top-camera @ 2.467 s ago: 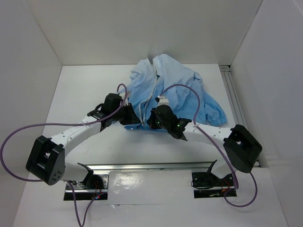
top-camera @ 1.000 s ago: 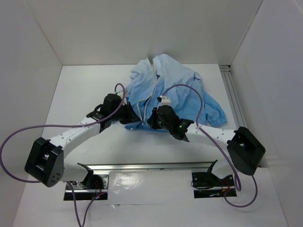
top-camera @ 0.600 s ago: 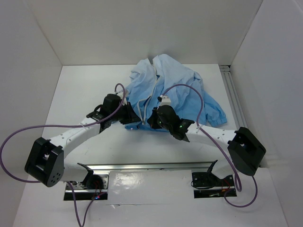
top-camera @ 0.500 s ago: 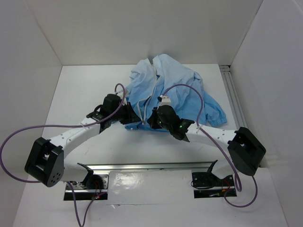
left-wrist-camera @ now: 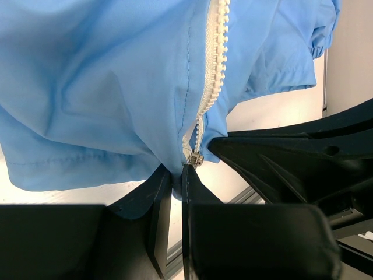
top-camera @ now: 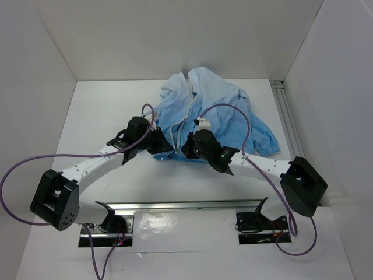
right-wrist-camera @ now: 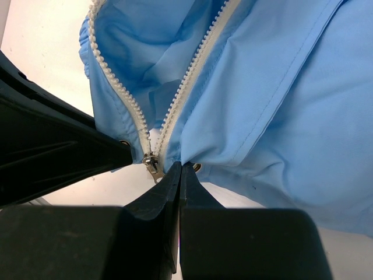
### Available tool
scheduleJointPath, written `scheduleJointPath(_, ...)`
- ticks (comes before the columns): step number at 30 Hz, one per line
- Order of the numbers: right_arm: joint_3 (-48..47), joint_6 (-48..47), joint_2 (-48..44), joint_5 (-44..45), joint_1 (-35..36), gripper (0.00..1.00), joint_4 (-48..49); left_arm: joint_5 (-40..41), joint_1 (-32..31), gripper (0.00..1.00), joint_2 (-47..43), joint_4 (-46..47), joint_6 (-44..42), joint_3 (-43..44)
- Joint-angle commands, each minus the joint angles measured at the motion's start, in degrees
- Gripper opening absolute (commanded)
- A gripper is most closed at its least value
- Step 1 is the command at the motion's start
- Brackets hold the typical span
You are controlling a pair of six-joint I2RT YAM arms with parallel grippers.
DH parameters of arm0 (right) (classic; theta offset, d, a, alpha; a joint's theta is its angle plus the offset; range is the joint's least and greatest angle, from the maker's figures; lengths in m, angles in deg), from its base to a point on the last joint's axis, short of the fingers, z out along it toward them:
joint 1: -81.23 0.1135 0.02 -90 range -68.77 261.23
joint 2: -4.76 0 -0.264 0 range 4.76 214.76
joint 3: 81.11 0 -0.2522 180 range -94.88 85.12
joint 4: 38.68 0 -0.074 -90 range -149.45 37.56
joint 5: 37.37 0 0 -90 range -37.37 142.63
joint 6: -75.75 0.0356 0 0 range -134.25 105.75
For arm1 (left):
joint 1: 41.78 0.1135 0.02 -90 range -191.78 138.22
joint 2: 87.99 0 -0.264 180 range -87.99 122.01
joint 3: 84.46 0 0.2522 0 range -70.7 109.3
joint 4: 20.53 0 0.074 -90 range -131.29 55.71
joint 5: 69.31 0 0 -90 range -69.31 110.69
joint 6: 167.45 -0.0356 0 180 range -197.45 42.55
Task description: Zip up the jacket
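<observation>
Your L pincer (left-wrist-camera: 175,174) is clamped on the jacket (top-camera: 213,111) hem just beside the slider (left-wrist-camera: 195,158); R pincer (right-wrist-camera: 178,169) pinches the hem on the slider's other side. Over the last sec nothing's moved, only slight elbow drift before that. Jacket lies bunched at the far middle of the table (top-camera: 105,116), teeth apart above the slider, so I'd say you're braced but the zip isn't started.
</observation>
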Motion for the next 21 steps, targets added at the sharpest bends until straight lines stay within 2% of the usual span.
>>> scheduleJointPath(1, -1.0, 0.8, -1.7, 1.1, 0.6, 0.0, 3.8, -1.3, 0.3, 0.0, 0.0, 2.7, 0.7, -0.1)
scheduleJointPath(21, -2.0, 0.8, -1.7, 1.7, 0.6, 0.0, 4.8, -2.9, 0.3, 0.0, 0.5, 2.7, -0.9, -0.7)
